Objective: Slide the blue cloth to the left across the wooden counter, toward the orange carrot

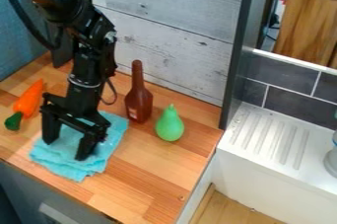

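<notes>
Arm (76, 16): black; enters from 11 o'clock of the view and hangs over the counter (148, 178).
Gripper (65, 150): between 8 and 9 o'clock of the view; fingers spread, pointing down, nothing pinched between them; contact with the cloth (70, 162) cannot be told.
Cloth: turquoise, folded in uneven layers, directly beneath the gripper and showing between its fingers.
Carrot (27, 100): orange, lying at 11 o'clock from the fingertips, apart from the cloth; its green end points to 7 o'clock, its narrow tip to 1 o'clock.
Bottle (138, 103): brown, upright, between 1 and 2 o'clock from the fingertips, near the cloth.
Pear (170, 126): green, narrow end toward 12 o'clock; at 4 o'clock from the bottle and near it.
Counter: wood-patterned, bearing cloth, carrot, bottle and pear.
Wall (178, 8): pale grey boards, behind the counter at 12 o'clock.
Ledge (253, 144): white, grooved, at 3 to 4 o'clock, below dark tiles (299, 92).
</notes>
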Tool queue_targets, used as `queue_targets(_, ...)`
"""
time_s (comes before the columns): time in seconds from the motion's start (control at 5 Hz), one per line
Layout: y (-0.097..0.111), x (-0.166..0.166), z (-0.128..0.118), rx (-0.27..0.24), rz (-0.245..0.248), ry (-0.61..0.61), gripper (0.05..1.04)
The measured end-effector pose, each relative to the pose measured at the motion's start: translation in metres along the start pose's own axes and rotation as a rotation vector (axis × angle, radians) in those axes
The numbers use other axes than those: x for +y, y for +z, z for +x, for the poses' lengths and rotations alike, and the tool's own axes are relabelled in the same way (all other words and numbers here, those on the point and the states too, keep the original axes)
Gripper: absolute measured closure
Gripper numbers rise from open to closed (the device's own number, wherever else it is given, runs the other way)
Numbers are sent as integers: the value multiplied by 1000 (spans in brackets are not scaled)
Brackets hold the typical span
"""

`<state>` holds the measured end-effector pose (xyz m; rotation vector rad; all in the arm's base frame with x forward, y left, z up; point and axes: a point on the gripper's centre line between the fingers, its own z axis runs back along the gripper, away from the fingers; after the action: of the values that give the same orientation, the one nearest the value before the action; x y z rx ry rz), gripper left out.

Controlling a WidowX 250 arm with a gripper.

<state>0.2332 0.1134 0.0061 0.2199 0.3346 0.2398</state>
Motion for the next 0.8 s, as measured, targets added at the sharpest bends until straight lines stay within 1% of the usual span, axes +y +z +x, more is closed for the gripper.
queue_targets(0.2, -3, 12, -2, 28, 1, 18, 83)
queue_targets(0.4, -5, 19, -8, 31, 3, -3, 83)
queue_targets(0.6, 14, 17, -15, -60, -44, -44, 83)
queue_targets(0.8, 56, 6, -31, -242, -145, -177, 83)
